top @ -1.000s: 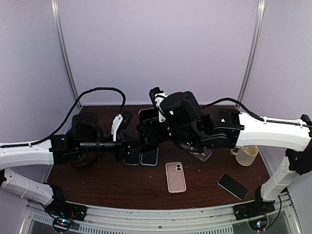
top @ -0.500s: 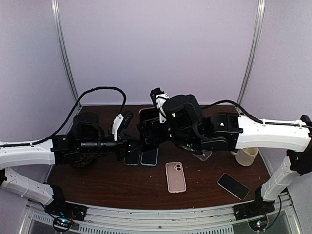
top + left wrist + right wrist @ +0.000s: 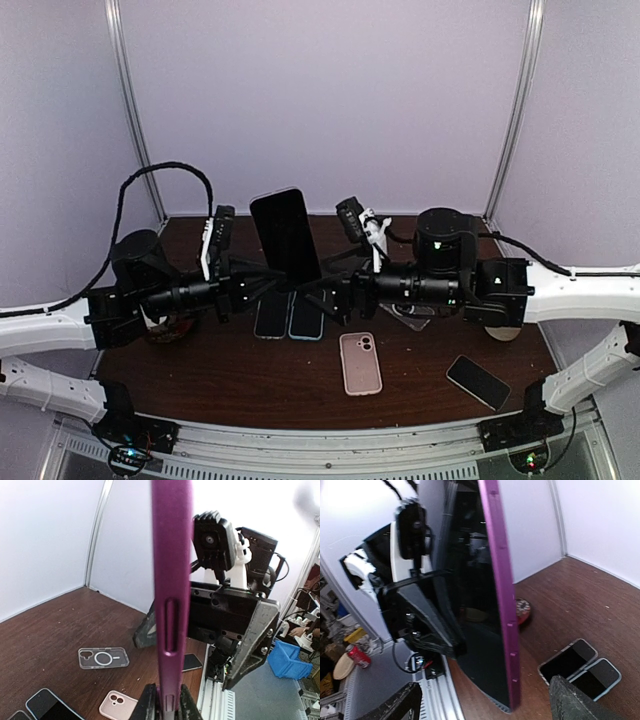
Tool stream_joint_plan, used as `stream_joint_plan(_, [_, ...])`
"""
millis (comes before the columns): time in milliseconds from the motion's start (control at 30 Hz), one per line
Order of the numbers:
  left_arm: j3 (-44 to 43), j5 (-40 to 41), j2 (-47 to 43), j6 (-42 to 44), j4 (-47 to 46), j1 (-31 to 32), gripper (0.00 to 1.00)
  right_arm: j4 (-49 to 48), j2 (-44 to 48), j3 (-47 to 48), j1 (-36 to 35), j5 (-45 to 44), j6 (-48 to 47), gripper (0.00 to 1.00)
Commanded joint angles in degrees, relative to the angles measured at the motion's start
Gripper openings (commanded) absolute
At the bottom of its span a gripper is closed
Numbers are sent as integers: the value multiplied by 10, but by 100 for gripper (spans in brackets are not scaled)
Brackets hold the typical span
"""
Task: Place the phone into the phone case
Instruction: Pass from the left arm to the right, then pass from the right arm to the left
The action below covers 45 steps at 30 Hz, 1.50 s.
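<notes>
A dark-screened phone [image 3: 285, 235] stands upright above the table's middle, and a purple phone case [image 3: 171, 580] wraps its rim. My left gripper [image 3: 258, 287] is shut on its lower end. In the left wrist view the case shows edge-on, with my fingers [image 3: 149, 703] pressed to both sides. In the right wrist view the black screen [image 3: 470, 605] and the purple case edge [image 3: 501, 580] stand ahead of my right gripper [image 3: 485, 705], whose jaws are wide apart and touch nothing. My right gripper [image 3: 337, 295] is open just right of the phone's base.
Two phones [image 3: 290, 318] lie side by side under the grippers. A pink case [image 3: 360, 362], a clear case [image 3: 103, 657] and a black phone [image 3: 478, 380] lie on the brown table [image 3: 220, 380]. A cup [image 3: 505, 330] sits behind my right arm, a red roll [image 3: 522, 609] at left.
The right gripper has let go, opened wide and drawn back to the right. The left arm has tipped the cased phone upright into plain view.
</notes>
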State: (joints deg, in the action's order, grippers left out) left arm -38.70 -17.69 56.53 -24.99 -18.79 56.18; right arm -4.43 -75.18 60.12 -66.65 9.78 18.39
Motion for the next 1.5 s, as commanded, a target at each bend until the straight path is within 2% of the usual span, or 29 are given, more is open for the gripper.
stream_joint_plan(0, [15, -66, -5, -27, -148, -2, 0, -76, -4, 6, -2, 140, -17, 84])
stream_joint_plan(67, [16, -80, -3, -30, -158, -2, 0, -77, -7, 11, -1, 153, -18, 73])
stream_joint_plan(167, [12, -91, -2, -26, -148, -3, 0, -81, -9, 12, 1, 167, -14, 50])
stream_joint_plan(433, [14, -95, 3, -21, -141, -2, 0, -62, -15, 24, 6, 188, -2, 4])
stream_joint_plan(467, [16, -96, 3, -20, -139, -2, 0, -54, -11, 25, 7, 187, -5, 0])
stream_joint_plan(567, [24, -91, -10, -12, -120, -2, 2, -25, 5, 24, 11, 176, -15, 0])
stream_joint_plan(633, [26, -80, -23, 7, -79, -2, 44, 13, 18, 28, 13, 169, -28, 0])
stream_joint_plan(667, [25, -69, -31, 21, -53, -2, 58, 36, 22, 35, 13, 168, -37, 0])
stream_joint_plan(767, [9, -27, -56, 65, 66, -2, 85, 179, 22, 72, 13, 174, -74, 0])
stream_joint_plan(833, [-13, 0, -70, 102, 151, -2, 91, 265, 13, 103, 12, 199, -101, 0])
stream_joint_plan(933, [-57, 6, -75, 145, 270, -3, 94, 409, -9, 161, 7, 229, -146, 0])
stream_joint_plan(1067, [-96, -80, -58, 166, 338, -4, 92, 551, -38, 226, -10, 184, -213, 0])
stream_joint_plan(1233, [-146, -113, -24, 169, 393, -3, 86, 639, -79, 300, -20, 157, -270, 0])
stream_joint_plan(1367, [-166, -140, -14, 175, 406, -3, 85, 661, -100, 328, -21, 147, -297, 0])
stream_joint_plan(1467, [-167, -154, -5, 186, 411, -3, 74, 671, -110, 347, -21, 148, -309, 0])
